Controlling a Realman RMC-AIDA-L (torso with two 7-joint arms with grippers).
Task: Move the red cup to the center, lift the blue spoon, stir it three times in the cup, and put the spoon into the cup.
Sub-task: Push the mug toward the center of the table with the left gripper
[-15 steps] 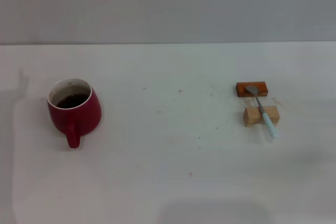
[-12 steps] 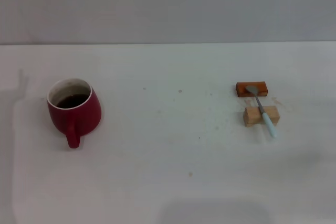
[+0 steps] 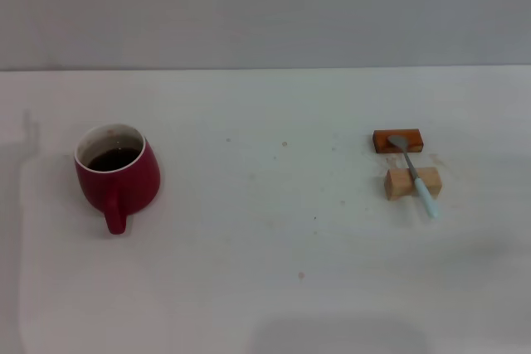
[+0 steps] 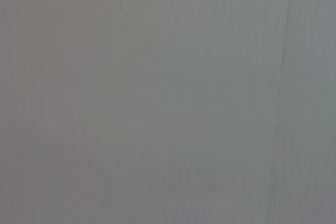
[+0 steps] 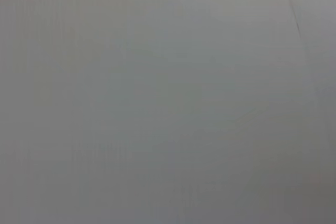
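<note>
The red cup [image 3: 119, 175] stands upright on the left of the white table, its handle toward me and dark liquid inside. The blue spoon [image 3: 417, 177] lies at the right, its grey bowl on an orange-brown block [image 3: 397, 140] and its pale-blue handle across a tan wooden block [image 3: 412, 182]. Neither gripper shows in the head view. Both wrist views show only a plain grey surface.
The white table [image 3: 274, 230] runs to a grey wall at the back. Small specks dot its middle. A faint shadow lies along the left edge of the table.
The faint shadow at the far left edge has shifted slightly. The cup, spoon and blocks have not moved.
</note>
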